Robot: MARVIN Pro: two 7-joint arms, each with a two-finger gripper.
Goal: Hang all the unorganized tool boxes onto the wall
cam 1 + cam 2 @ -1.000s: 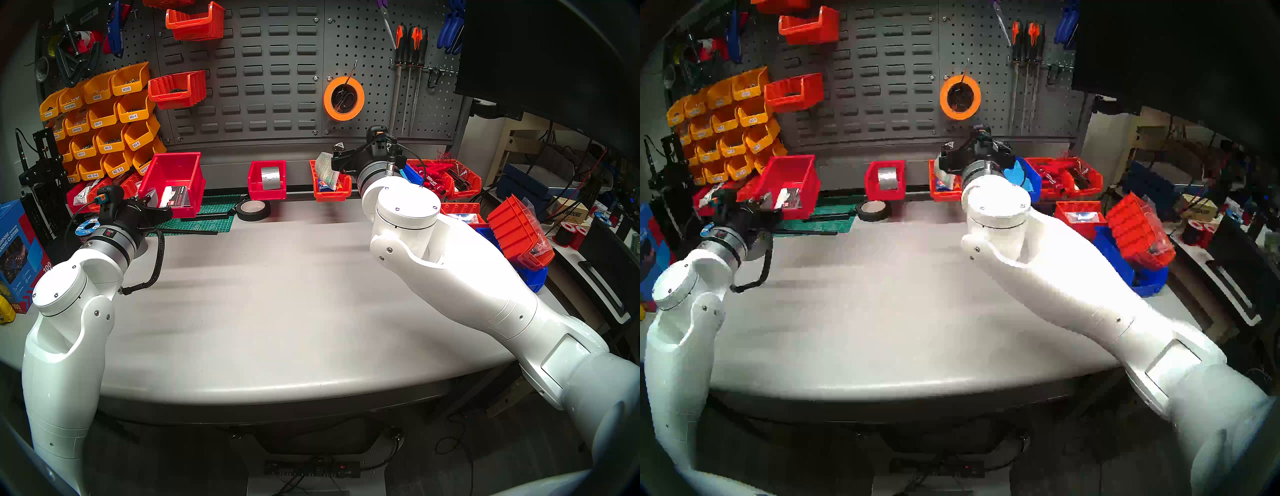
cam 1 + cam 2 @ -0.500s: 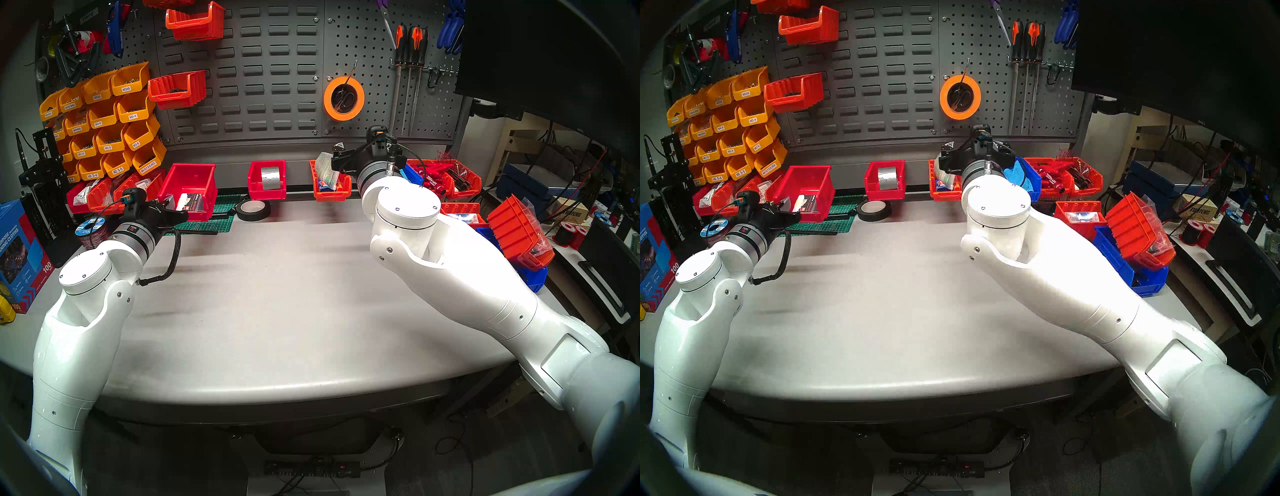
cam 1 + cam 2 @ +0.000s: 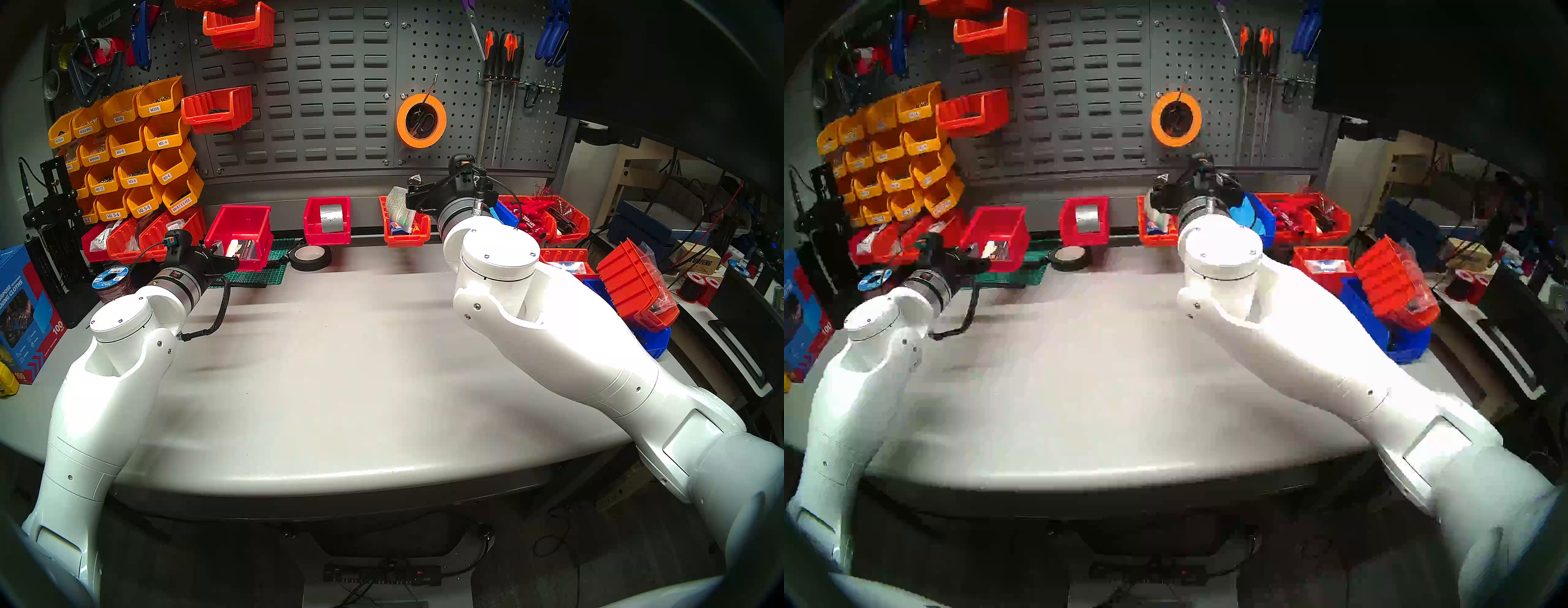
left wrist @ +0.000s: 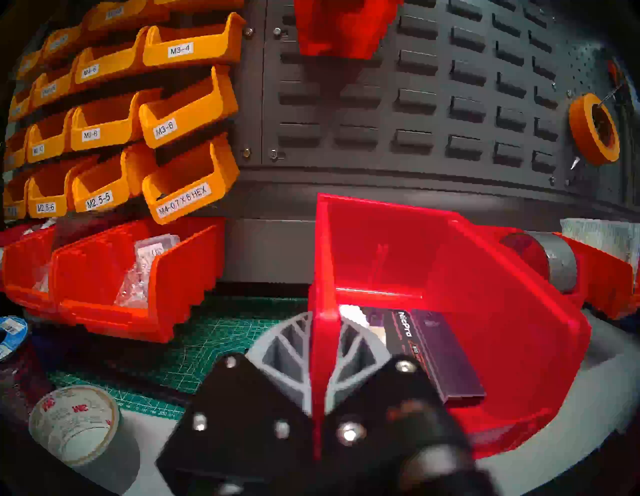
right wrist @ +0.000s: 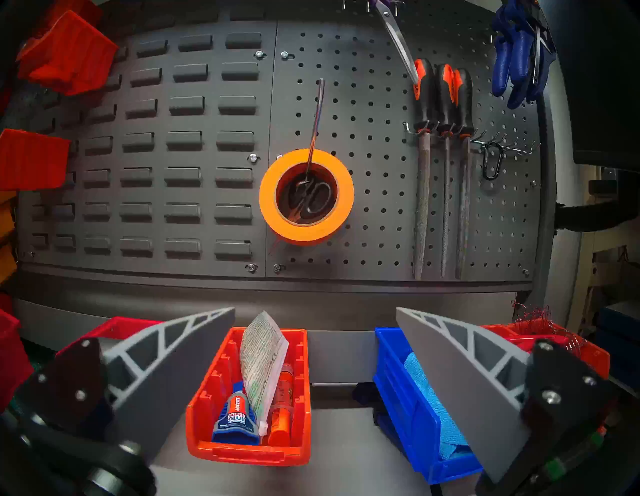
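My left gripper [image 3: 221, 260] is shut on the left side wall of the plain red bin [image 3: 239, 231], which holds black-white cards [image 4: 426, 350]. The bin sits low over the green mat. In the left wrist view both fingers clamp that wall [image 4: 323, 277]. My right gripper [image 3: 413, 193] is open and empty, hovering just in front of and above the long orange ribbed bin [image 3: 403, 227]. In the right wrist view this bin [image 5: 204, 398], with a packet and glue tubes, lies between the spread fingers [image 5: 173, 346]. The slotted grey wall [image 3: 322, 85] stands behind.
A red bin with a silver tape roll [image 3: 327, 218] stands between the two bins, and a black tape roll [image 3: 309, 257] lies in front of it. Two orange bins [image 3: 216, 108] hang on the wall beside the yellow bins [image 3: 127, 144]. A blue bin [image 5: 415, 398] is right of the orange one.
My left arm has carried the red bin to the right and lower, away from the yellow bins. The right arm has not moved.
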